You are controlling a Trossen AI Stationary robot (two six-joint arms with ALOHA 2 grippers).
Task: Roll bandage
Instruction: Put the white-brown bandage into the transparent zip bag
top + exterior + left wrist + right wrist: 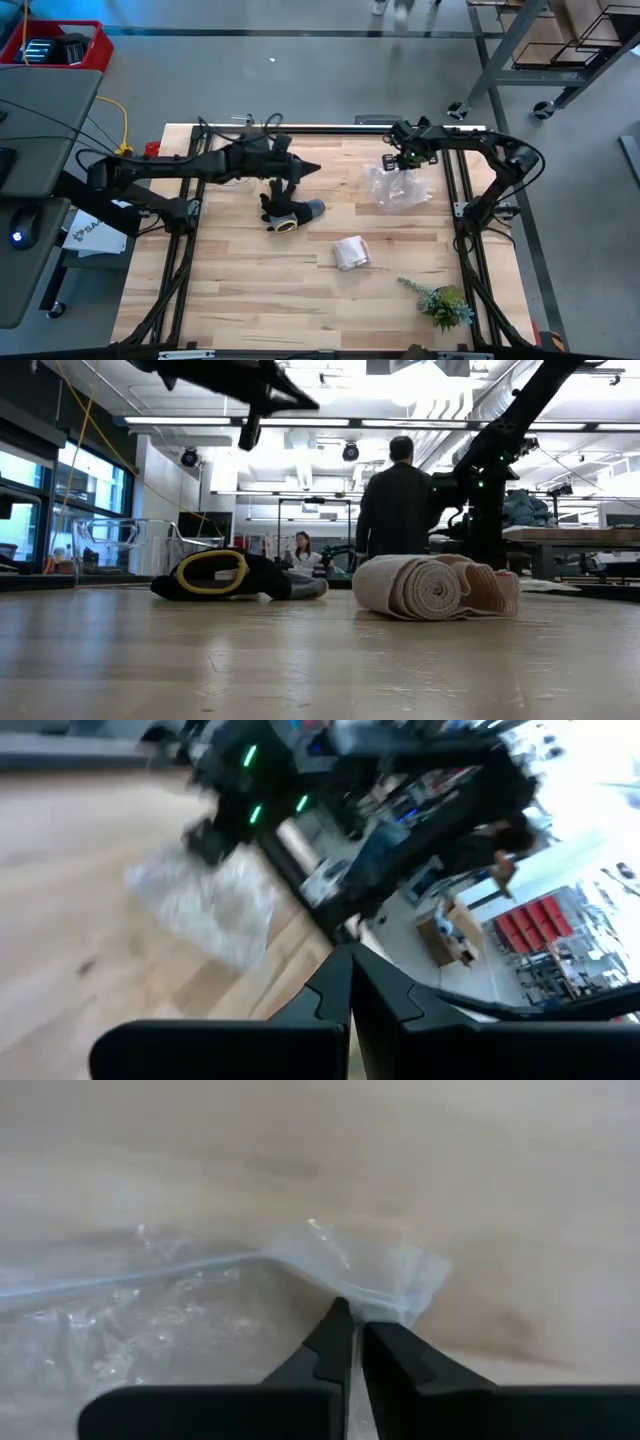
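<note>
The white gauze bandage lies rolled up on its side on the wooden table, near the middle; the low view shows its spiral end. No gripper touches it. My left gripper is shut and empty, raised above the table beyond the black-and-grey glove; its shut fingertips show in the left wrist view. My right gripper is shut at the far left corner of the clear plastic bag, at the table's far right. My right gripper pinches the plastic bag at the edge of a folded corner between its two fingertips, coming from above and pointing down. The fingertips hide the exact place of contact. The rest of the bag lies crumpled on the table.
The glove lies left of the bandage. A small green plant sprig lies at the near right. The table's black frame rails run along both sides. Two people are in the room beyond the far edge.
</note>
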